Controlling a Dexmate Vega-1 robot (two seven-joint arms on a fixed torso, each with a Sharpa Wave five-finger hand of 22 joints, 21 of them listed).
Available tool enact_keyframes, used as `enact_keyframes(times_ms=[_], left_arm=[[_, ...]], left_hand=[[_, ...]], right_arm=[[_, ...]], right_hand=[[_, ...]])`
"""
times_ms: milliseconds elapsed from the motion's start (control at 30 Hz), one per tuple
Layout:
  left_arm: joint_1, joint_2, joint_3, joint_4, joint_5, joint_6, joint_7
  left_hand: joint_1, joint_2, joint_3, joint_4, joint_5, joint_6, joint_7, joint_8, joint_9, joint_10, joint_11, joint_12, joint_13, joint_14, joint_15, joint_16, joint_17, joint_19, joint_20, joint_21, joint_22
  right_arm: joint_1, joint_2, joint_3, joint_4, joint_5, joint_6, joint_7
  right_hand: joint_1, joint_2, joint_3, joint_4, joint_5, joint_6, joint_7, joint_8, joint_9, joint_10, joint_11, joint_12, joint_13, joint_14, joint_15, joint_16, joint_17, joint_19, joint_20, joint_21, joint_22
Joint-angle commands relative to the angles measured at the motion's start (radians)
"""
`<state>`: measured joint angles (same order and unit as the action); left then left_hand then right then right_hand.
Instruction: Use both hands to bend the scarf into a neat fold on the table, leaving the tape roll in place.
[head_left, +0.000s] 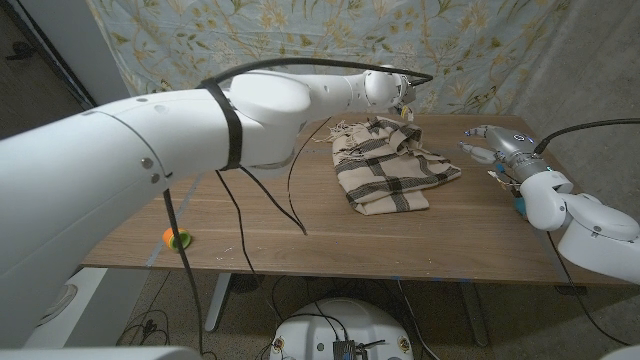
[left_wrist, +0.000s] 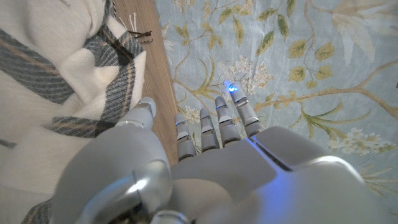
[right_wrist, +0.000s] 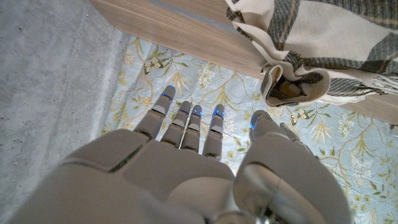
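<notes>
The left hand (head_left: 403, 100) hovers at the far edge of the table (head_left: 250, 225), its fingers (left_wrist: 214, 127) straight and apart, holding nothing. The scarf (head_left: 385, 160) lies just beside its thumb in the left wrist view, a rumpled cream and grey plaid heap, with its fringe strands loose on the wood next to the hand. The right hand (head_left: 495, 148) waits on the other side of the scarf, apart from it, fingers spread and empty; in its own wrist view a bunched corner of the scarf hangs near the fingertips.

Beyond the hands, a small orange and green object (head_left: 177, 238) sits well away near the table's front left edge. It may be the tape roll, but it is too small to say.

Risks, as I judge them: the scarf is already bunched and uneven, so a grasp on only the top layer would drag the heap rather than fold it. If the two hands lift at unequal heights, the fold will skew. The left hand is close to the far edge, and a push outward could slide cloth off the table. Loose cables (head_left: 240, 215) hanging from the left arm could snag the fringe.

No brand, label or writing can be read in any view.
</notes>
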<state>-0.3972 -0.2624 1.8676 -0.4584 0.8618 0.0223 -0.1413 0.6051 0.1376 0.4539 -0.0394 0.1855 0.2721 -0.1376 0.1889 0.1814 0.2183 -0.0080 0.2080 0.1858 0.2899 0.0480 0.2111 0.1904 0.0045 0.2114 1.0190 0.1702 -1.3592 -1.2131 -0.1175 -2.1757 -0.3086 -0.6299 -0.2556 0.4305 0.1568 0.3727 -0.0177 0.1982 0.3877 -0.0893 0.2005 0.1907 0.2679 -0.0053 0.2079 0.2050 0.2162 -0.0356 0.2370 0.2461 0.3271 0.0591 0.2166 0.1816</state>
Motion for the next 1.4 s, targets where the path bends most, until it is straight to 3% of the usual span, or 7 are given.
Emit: enact_keyframes(times_ms=[33, 333, 467, 600, 767, 1033, 1400], left_arm=[[0.14, 0.059, -0.226, 0.011, -0.043, 0.41, 0.66], [0.222, 0.05, -0.392, 0.093, -0.287, 0.494, 1.258], [0.372, 0.202, -0.701, -0.235, -0.014, 0.563, 1.258], [0.453, 0.359, -0.731, -0.538, -0.028, 0.603, 1.182], [0.548, 0.501, -0.794, -0.8, -0.057, 0.6, 1.077], [0.706, 0.664, -0.931, -1.078, -0.128, 0.527, 0.964], [0.872, 0.803, -1.14, -1.31, -0.323, 0.39, 0.737]], left_hand=[[-0.071, -0.029, -0.029, 0.02, -0.004, 0.014, -0.01, 0.002, -0.001, 0.023, -0.018, 0.008, 0.0, 0.017, -0.019, 0.004, -0.001, 0.028, 0.003, -0.017, 0.0], [-0.12, -0.049, -0.049, 0.032, -0.005, 0.022, -0.012, 0.001, 0.0, 0.039, -0.032, 0.01, 0.0, 0.029, -0.026, 0.004, -0.002, 0.042, 0.002, -0.033, 0.0], [-0.133, -0.052, -0.053, 0.036, -0.005, 0.025, -0.014, 0.001, 0.0, 0.044, -0.033, 0.011, 0.001, 0.029, -0.028, 0.004, -0.002, 0.042, 0.003, -0.038, 0.0], [-0.147, -0.054, -0.058, 0.04, -0.006, 0.025, -0.012, 0.0, 0.0, 0.044, -0.033, 0.009, 0.001, 0.029, -0.024, 0.002, -0.002, 0.04, 0.003, -0.046, 0.0], [-0.161, -0.055, -0.062, 0.044, -0.005, 0.018, -0.008, -0.003, 0.0, 0.043, -0.028, 0.007, 0.001, 0.029, -0.018, 0.001, -0.002, 0.037, 0.003, -0.054, 0.0], [-0.19, -0.057, -0.069, 0.053, -0.005, 0.009, -0.005, -0.006, 0.0, 0.038, -0.025, 0.004, 0.002, 0.022, -0.007, -0.003, -0.001, 0.015, 0.004, -0.075, 0.001], [-0.241, -0.072, -0.087, 0.065, -0.008, -0.019, -0.009, -0.011, 0.0, 0.009, -0.019, -0.009, 0.003, -0.012, 0.003, -0.015, -0.001, -0.012, 0.003, -0.109, 0.003]], right_arm=[[0.11, 0.043, -0.071, 0.043, 0.032, 0.057, -0.003], [0.161, 0.108, -0.088, 0.092, 0.094, 0.141, -0.029], [0.167, 0.154, -0.074, 0.125, 0.149, 0.207, -0.055], [0.171, 0.192, -0.063, 0.159, 0.201, 0.273, -0.071], [0.168, 0.232, -0.045, 0.196, 0.26, 0.361, -0.089], [0.151, 0.292, -0.019, 0.232, 0.342, 0.47, -0.114], [0.12, 0.344, 0.005, 0.225, 0.427, 0.528, -0.121]], right_hand=[[-0.009, 0.001, 0.002, 0.004, 0.001, 0.002, 0.003, -0.006, 0.001, 0.0, 0.002, -0.005, 0.0, 0.0, -0.026, -0.002, 0.003, 0.002, 0.004, -0.002, 0.001], [-0.011, 0.001, 0.001, 0.004, 0.001, -0.009, 0.0, -0.01, 0.001, -0.006, 0.001, -0.007, 0.0, -0.003, -0.025, -0.001, 0.004, 0.0, 0.006, -0.002, 0.001], [-0.017, 0.0, -0.002, 0.008, 0.0, -0.017, 0.0, -0.012, 0.001, -0.011, 0.003, -0.009, 0.0, -0.006, -0.021, -0.002, 0.006, -0.001, 0.007, -0.003, 0.002], [-0.023, 0.0, -0.005, 0.011, -0.001, -0.026, 0.0, -0.015, 0.001, -0.017, 0.007, -0.011, 0.0, -0.008, -0.02, -0.001, 0.008, -0.003, 0.01, -0.004, 0.002], [-0.032, -0.003, -0.01, 0.015, -0.003, -0.038, 0.001, -0.018, 0.001, -0.024, 0.01, -0.012, 0.001, -0.011, -0.017, -0.001, 0.009, -0.004, 0.012, -0.004, 0.002], [-0.051, -0.01, -0.02, 0.025, -0.006, -0.057, 0.005, -0.021, 0.001, -0.032, 0.019, -0.013, 0.001, -0.013, -0.006, 0.0, 0.012, -0.008, 0.024, -0.006, 0.003], [-0.092, -0.034, -0.046, 0.04, -0.011, -0.095, 0.009, -0.023, 0.001, -0.054, 0.023, -0.016, 0.002, -0.017, 0.008, -0.001, 0.014, -0.019, 0.066, -0.009, 0.004]])
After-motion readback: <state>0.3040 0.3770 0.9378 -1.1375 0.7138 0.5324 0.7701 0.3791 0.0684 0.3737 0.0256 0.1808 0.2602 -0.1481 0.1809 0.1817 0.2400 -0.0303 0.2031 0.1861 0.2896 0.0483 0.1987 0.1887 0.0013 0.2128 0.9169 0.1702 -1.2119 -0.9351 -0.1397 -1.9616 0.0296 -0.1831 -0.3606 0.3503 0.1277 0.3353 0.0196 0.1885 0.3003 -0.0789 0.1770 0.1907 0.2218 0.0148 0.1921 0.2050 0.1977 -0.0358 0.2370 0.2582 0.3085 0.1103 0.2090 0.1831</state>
